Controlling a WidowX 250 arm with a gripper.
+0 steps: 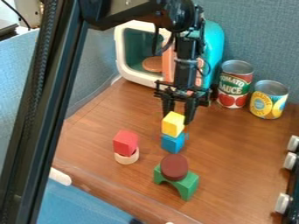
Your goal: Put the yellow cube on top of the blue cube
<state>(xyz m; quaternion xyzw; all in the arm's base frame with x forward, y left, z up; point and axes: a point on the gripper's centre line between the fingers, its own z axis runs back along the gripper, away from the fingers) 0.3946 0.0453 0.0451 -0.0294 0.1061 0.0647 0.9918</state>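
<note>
The black gripper (179, 116) hangs down just behind and above the yellow cube (173, 124), right of the view's middle. Its fingers stand apart, and the left fingertip is partly hidden behind the cube's top. The yellow cube rests on top of the blue cube (172, 143), roughly lined up with it. Below them is the brown table surface.
A red block (125, 142) sits on a pale ring (126, 158) to the left. In front, a dark red cylinder (174, 167) stands on a green arch (188, 185). Behind are a toy oven (123, 65) and two cans (235, 83), (269, 99) at the right.
</note>
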